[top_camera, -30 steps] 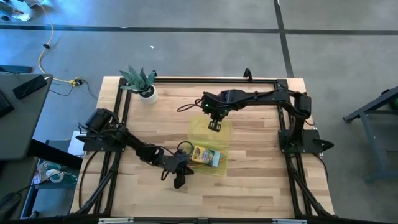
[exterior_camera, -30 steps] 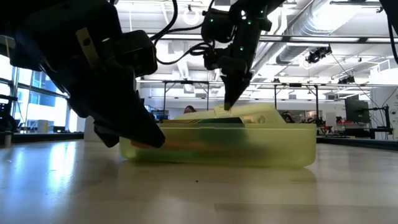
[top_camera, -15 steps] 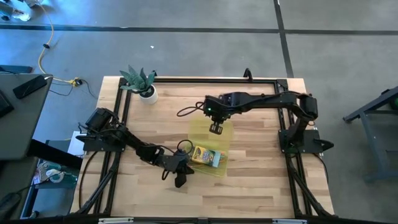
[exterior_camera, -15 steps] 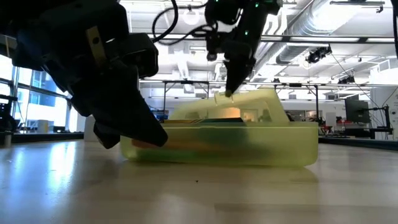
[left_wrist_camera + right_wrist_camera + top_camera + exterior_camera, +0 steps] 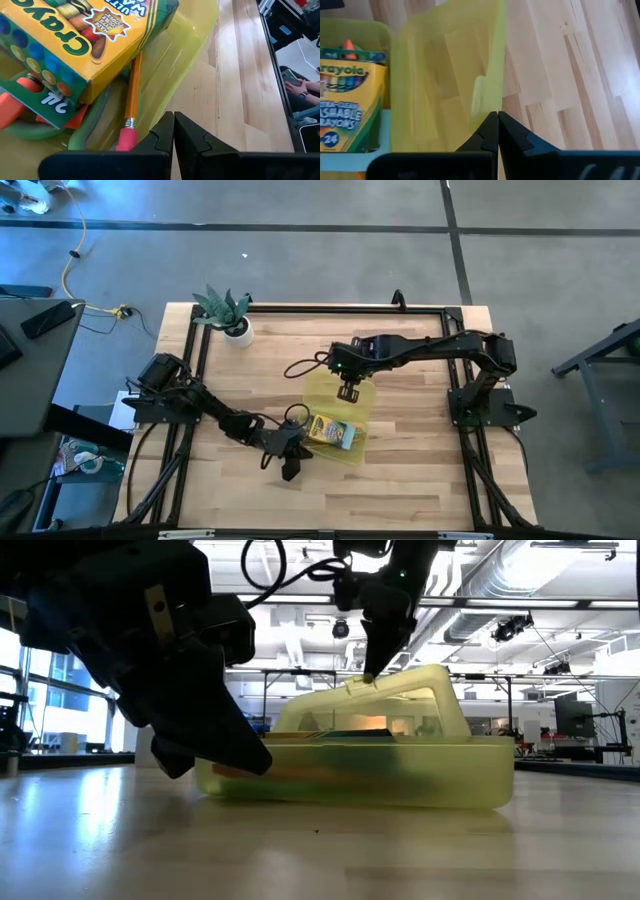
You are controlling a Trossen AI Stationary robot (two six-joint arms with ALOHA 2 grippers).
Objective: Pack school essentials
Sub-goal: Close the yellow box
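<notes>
A translucent yellow-green case lies on the table with its lid tilted up. Inside are a yellow crayon box, a pencil with a pink eraser end, green loops and a teal notepad under the crayon box. My right gripper is shut on the lid. My left gripper is shut at the case's near-left corner. My left gripper rests its shut fingertips against the case's rim at the near-left corner, slanting down from the left. I cannot tell whether the wall is between the fingers. The case stays flat on the table. My right gripper pinches the lid's edge between its two fingers from above, pointing down. The lid is held tilted up, with its other side still joined to the case.
A small green plant in a white pot stands near the far-left corner. A dark metal frame runs along the table's far and side edges. Bare wood lies to the right of the case and along the near edge.
My right gripper has moved up and a little toward the near edge, still shut on the lid. The lid has swung from nearly flat to a raised tilt, while the case's base has stayed in place.
</notes>
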